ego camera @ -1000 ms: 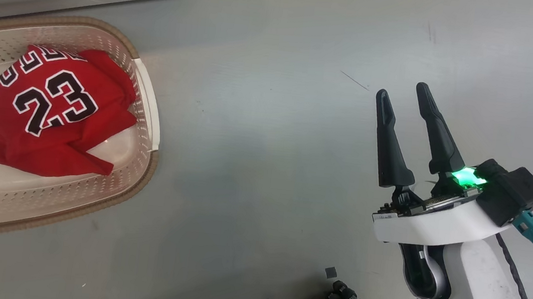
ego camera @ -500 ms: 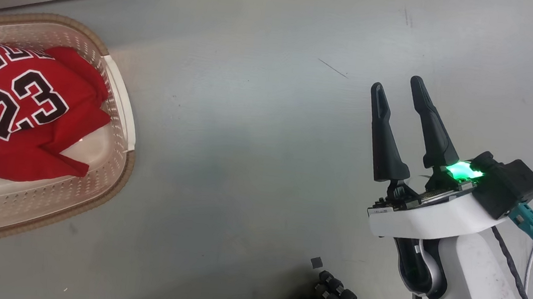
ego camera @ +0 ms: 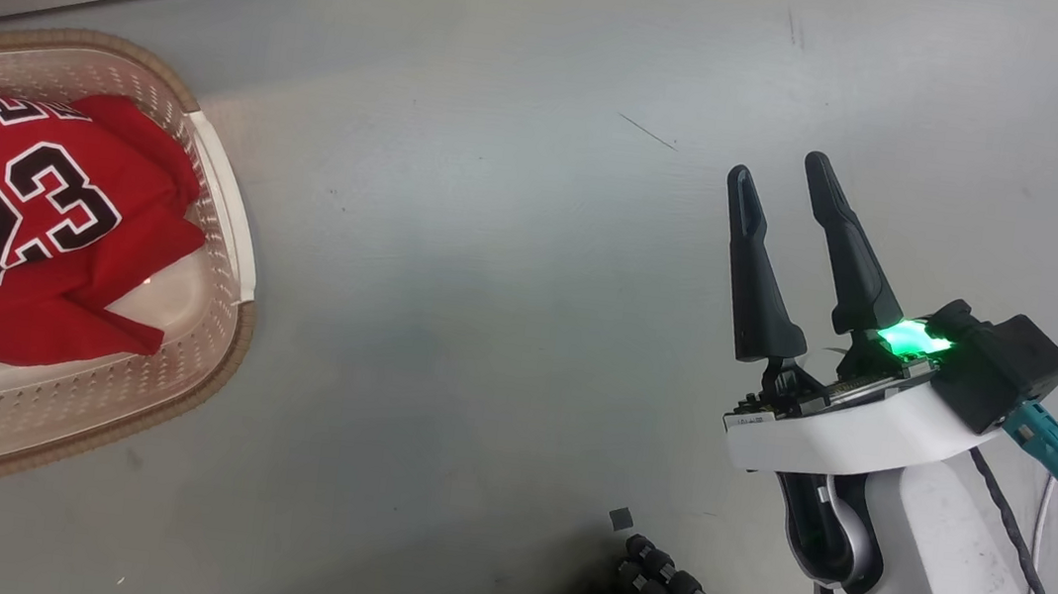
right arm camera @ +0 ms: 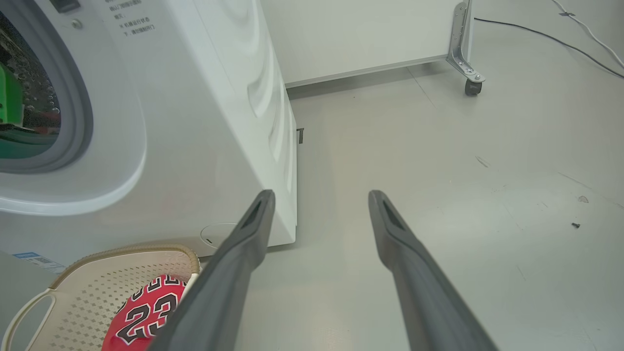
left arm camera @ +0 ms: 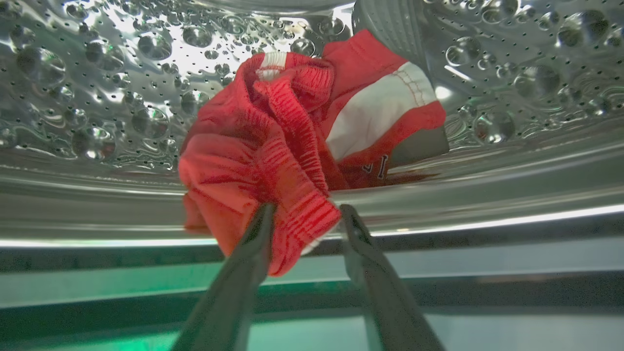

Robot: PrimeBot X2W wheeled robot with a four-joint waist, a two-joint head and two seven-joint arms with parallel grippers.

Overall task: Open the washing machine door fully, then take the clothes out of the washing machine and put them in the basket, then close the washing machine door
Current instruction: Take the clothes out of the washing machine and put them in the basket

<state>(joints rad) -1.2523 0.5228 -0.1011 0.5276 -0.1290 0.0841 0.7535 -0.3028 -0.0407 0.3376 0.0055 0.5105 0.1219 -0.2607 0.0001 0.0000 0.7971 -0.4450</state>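
- Jersey (ego camera: 30,220) is lying in basket (ego camera: 237,343) beside washing machine (right arm camera: 195,122).
- Left gripper (left arm camera: 307,208) fingers are straddling red garment (left arm camera: 253,146) in drum (left arm camera: 97,97) (grip unclear).
- Right gripper (ego camera: 778,164) fingers are hanging apart.

basket (ego camera: 208,300) common to head, right-wrist views

Jersey (ego camera: 30,220): bright red, with black "23" and lettering outlined in white.
Basket (ego camera: 218,301): cream, dotted all over with small perforations; brown woven-look rim, white handle.
Washing machine (right arm camera: 195,122): white shell, grey seal ring.
Drum (left arm camera: 97,97): shiny steel, dimpled and pin-holed.
Garment in drum (left arm camera: 243,161): red, ribbed with darker red stripes, white panel; dark marks low down, possibly lettering.
Floor (ego camera: 516,236): plain pale grey.
Right gripper (ego camera: 778,166): black fingers, green glow at base.
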